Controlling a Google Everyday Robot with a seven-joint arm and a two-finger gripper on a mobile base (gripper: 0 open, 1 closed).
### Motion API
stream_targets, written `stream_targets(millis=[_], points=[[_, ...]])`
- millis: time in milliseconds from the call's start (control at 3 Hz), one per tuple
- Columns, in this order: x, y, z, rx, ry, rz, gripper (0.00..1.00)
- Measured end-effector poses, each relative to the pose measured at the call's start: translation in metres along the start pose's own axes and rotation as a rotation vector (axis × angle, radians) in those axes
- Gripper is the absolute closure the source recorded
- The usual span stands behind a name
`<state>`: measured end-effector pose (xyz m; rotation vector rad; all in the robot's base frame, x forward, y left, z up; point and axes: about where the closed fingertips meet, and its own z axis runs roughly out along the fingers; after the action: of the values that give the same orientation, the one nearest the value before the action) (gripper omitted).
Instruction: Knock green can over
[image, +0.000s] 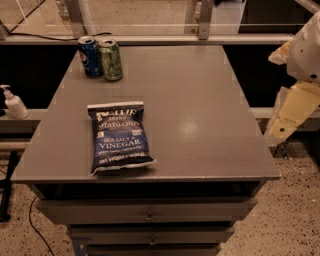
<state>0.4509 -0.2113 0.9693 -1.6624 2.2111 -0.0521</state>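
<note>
The green can stands upright at the far left corner of the grey table. It has mottled light-green markings and a silver top. A dark blue Pepsi can stands upright right beside it on its left, touching or nearly touching. My gripper and the white and cream arm hang off the right edge of the table, far from both cans, well above table height. It holds nothing that I can see.
A dark blue bag of salt and vinegar chips lies flat at the front left of the table. Drawers are below the tabletop. A white pump bottle stands on a lower ledge to the left.
</note>
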Motion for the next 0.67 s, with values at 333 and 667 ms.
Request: stream_targets(millis=[333,667], points=[[-0.021,-0.023,0.03,0.013,-0.145,0.033,0.0],[-0.06,-0.058,0.062,0.027,-0.333,0.057,0.0]])
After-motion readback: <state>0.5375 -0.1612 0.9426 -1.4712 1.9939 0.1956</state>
